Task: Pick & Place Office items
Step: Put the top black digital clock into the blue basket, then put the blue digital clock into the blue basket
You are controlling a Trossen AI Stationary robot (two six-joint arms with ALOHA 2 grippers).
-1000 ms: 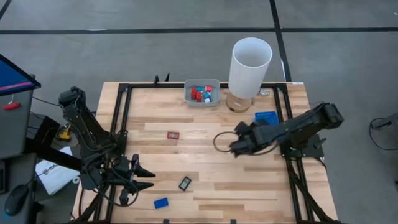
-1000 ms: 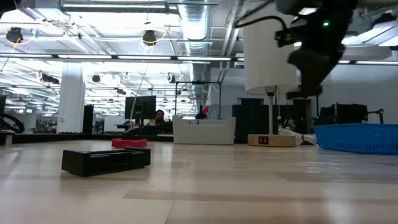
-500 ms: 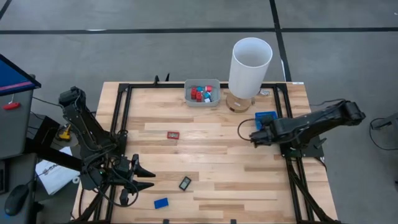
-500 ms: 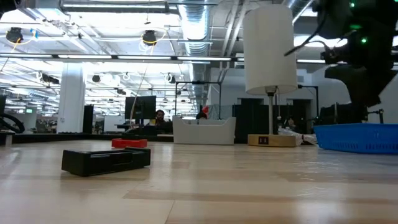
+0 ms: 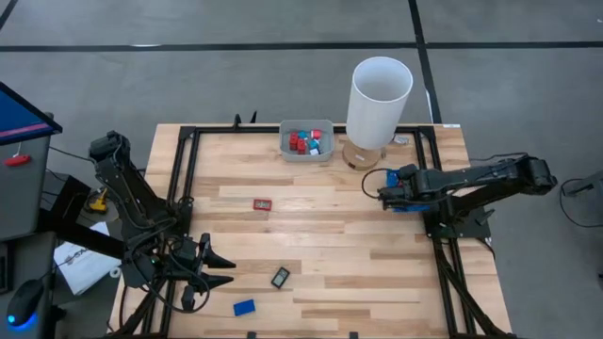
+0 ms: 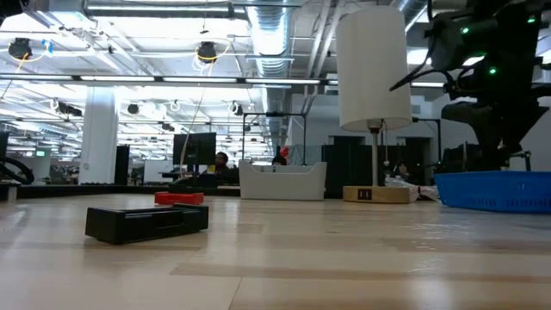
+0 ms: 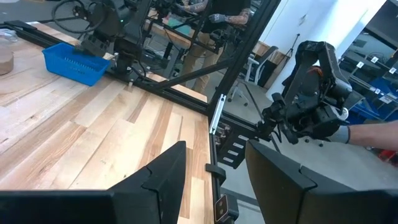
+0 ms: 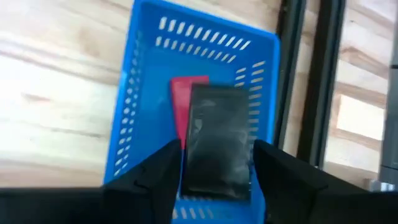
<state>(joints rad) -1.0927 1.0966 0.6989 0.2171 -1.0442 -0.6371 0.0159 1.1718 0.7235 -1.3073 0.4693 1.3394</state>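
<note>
The flat blue tray [image 5: 403,177] lies at the table's right side, and my right gripper [image 5: 388,188] hangs over it, pointing steeply down. In the right wrist view a flat black rectangle [image 8: 214,134] lies over a red piece [image 8: 183,99] inside the tray [image 8: 140,93], and my open fingers stand on either side of the rectangle's near end. Loose on the wood lie a red framed rectangle [image 5: 262,203], a black one [image 5: 281,277] and a blue block [image 5: 244,307]. My left gripper [image 5: 224,268] waits open and empty at the near left. My right gripper comes slanting down from above, one finger [image 8: 163,177] at each long side of the black rectangle, at its near end [image 8: 211,183]. Whether the fingers touch it I cannot tell. The rectangle points away from the fingers, over the red piece in the blue tray.
A grey tray [image 5: 306,141] with red, blue and white pieces stands at the far middle. Beside it a tall white cylinder [image 5: 380,94] rises on a wooden base [image 5: 358,157], close to the blue tray. A black frame [image 5: 184,179] borders the table. A person's hand [image 7: 367,134] shows beyond the table's edge.
My right gripper has gone from the table's middle toward the right edge, then toward the far edge, and now stands over the blue tray. Its wrist has rolled on the way.
</note>
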